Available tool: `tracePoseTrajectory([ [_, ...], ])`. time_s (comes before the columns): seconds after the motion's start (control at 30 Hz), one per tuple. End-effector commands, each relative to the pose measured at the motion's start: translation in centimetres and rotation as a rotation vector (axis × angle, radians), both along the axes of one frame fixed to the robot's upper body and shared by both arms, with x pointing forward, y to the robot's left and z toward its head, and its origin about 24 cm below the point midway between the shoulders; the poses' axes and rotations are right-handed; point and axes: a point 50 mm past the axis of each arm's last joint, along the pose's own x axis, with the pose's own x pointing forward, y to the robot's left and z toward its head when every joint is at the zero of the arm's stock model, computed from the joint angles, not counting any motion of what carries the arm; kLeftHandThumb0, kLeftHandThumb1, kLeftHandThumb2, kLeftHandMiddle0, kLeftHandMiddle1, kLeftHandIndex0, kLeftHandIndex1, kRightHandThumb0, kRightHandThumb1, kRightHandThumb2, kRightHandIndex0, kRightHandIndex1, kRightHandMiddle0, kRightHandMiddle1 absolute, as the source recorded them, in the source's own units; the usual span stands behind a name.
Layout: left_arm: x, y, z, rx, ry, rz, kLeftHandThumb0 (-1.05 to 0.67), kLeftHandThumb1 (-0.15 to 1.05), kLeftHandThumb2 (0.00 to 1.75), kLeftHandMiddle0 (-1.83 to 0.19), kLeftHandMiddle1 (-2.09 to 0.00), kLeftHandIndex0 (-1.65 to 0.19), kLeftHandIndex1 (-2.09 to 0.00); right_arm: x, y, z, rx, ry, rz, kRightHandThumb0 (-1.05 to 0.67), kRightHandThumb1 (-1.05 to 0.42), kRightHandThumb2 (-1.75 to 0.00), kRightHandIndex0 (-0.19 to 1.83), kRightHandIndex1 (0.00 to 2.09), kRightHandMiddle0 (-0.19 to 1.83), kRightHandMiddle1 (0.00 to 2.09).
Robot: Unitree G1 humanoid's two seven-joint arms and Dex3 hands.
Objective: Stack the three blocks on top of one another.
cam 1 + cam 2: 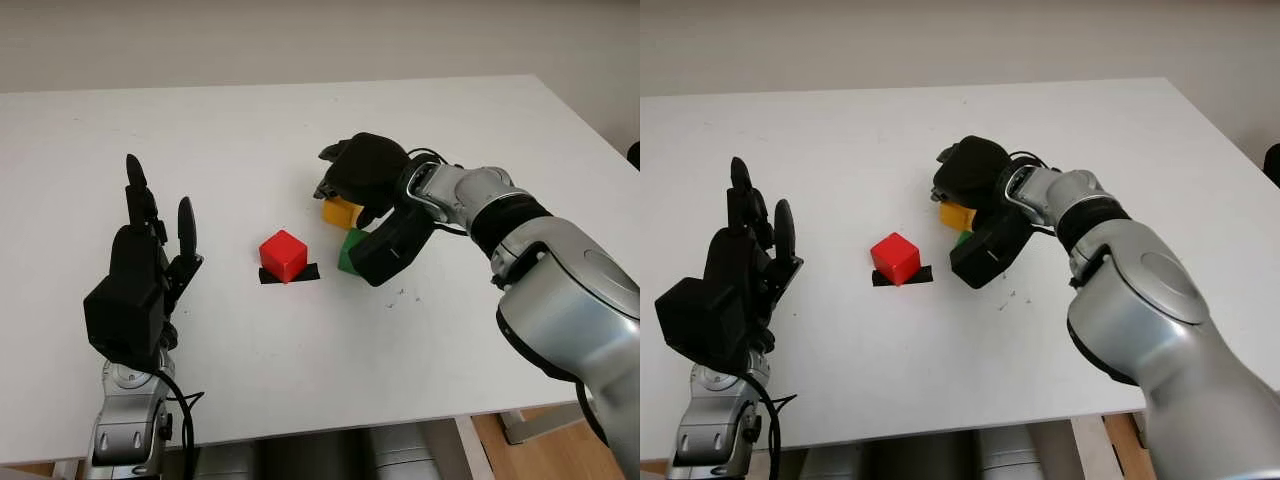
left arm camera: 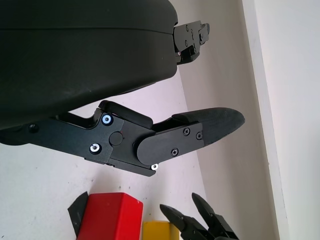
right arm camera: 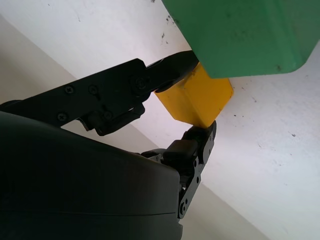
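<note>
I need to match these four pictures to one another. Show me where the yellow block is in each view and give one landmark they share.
Left eye view: yellow block past the green block, under the right hand.
Right eye view: same spot, right of the red block.
Left wrist view: at the picture's edge, beside the red block.
Right wrist view: pinched between fingertips, touching the green block.
Shared landmark: the white table.

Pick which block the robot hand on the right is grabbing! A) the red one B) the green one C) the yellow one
C. The right robot hand has its fingers pressed on two sides of the yellow block, while the green block sits right beside it and the red block stands alone on a black patch.
</note>
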Motion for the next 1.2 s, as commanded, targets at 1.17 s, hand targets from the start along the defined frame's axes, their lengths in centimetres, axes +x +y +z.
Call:
tracePoseTrajectory([
  [1.17, -0.3, 0.0, 0.5, 0.0, -0.01, 0.004, -0.65, 1.05, 0.67, 0.19, 0.0, 0.19, 0.0, 0.2, -1.3, 2.5, 0.181, -0.123, 0.011, -0.35, -0.93, -0.06, 0.5, 0.05, 0.6, 0.87],
])
